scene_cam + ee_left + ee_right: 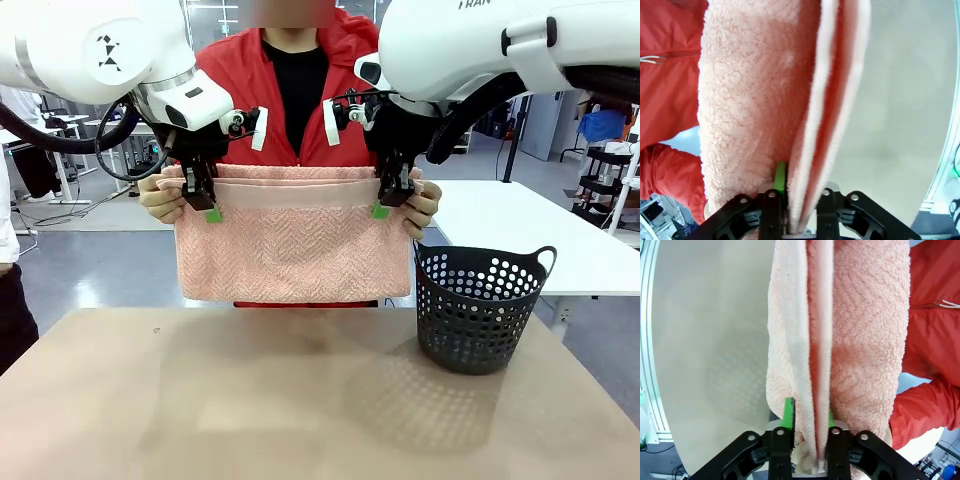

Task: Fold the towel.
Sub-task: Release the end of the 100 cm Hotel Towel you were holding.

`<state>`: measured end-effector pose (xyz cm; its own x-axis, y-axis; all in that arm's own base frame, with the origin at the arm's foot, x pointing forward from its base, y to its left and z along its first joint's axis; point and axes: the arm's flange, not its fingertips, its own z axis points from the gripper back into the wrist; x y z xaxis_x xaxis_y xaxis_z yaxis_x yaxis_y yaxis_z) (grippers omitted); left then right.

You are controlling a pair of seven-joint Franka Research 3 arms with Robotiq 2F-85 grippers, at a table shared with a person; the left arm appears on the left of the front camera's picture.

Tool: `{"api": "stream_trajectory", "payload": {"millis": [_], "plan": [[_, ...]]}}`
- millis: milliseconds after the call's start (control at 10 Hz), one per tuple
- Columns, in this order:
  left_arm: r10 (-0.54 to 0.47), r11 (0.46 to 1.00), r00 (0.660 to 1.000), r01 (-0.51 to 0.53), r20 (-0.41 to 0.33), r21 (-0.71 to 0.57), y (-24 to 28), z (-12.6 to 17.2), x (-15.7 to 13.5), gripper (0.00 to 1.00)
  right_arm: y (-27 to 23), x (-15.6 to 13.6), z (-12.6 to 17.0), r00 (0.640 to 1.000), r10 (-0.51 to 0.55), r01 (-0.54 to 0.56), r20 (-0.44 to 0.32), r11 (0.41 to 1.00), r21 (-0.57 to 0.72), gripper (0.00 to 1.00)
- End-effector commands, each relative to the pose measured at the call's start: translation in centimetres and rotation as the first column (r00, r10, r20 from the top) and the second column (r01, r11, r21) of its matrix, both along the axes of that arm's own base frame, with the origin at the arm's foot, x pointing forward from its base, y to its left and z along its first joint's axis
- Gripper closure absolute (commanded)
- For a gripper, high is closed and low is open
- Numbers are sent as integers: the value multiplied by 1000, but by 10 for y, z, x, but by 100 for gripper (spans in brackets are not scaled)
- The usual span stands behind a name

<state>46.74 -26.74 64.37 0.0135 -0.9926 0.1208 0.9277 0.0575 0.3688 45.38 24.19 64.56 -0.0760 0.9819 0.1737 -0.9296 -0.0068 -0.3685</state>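
Foreground: the bare tan table point(300, 400), with a black perforated basket point(480, 310) standing on it toward the robot's right, empty as far as can be seen. Above the table's far edge the towel point(295, 240) hangs in the air as a wide, doubled sheet; its paler hem band runs across the top and the herringbone face falls below it, the lower edge seemingly clear of the tabletop. The left gripper point(207, 208) and the right gripper point(388, 203) reach down onto the upper edge, one near each top corner. The left wrist view shows that gripper point(799, 200) nearly closed, its green pad point(781, 175) pressed against the cloth with several layers pinched between the jaws; the right wrist view shows the right gripper point(807, 435) clamped in the same way on the stacked edges. Just outside each gripper, one of the person's hands point(160, 200) point(425, 210) grips a corner of the towel, and behind it stands the person in a red jacket point(235, 75). Step in hand, as judged: a handover in mid-fold — the towel already doubled once and shared between person and robot. The next move likely calls for both grippers to let go and draw off the top edge while the person holds the towel — uneven motion could skew it.
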Motion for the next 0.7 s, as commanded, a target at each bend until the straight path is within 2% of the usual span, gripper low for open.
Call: {"api": "stream_trajectory", "payload": {"millis": [0,100,200,400,500,600], "plan": [[1,999,999,1,45,-38,6,9,-9,58,-4,-9,7,999,-13,12,46,1000,22,24],[3,999,997,0,79,-47,9,16,-16,47,-7,-16,16,998,-4,1,70,999,39,10],[4,998,993,3,115,-61,13,25,-25,23,-11,-25,25,994,0,-5,113,999,50,0],[2,996,986,12,167,-88,23,39,-42,0,-17,-43,41,981,0,-10,194,999,52,0],[2,993,987,17,163,-117,30,44,-49,0,-21,-50,46,978,0,-12,210,998,59,7],[26,989,988,-3,154,-149,39,52,-56,0,-30,-58,54,979,-3,-15,205,996,89,0]]}}
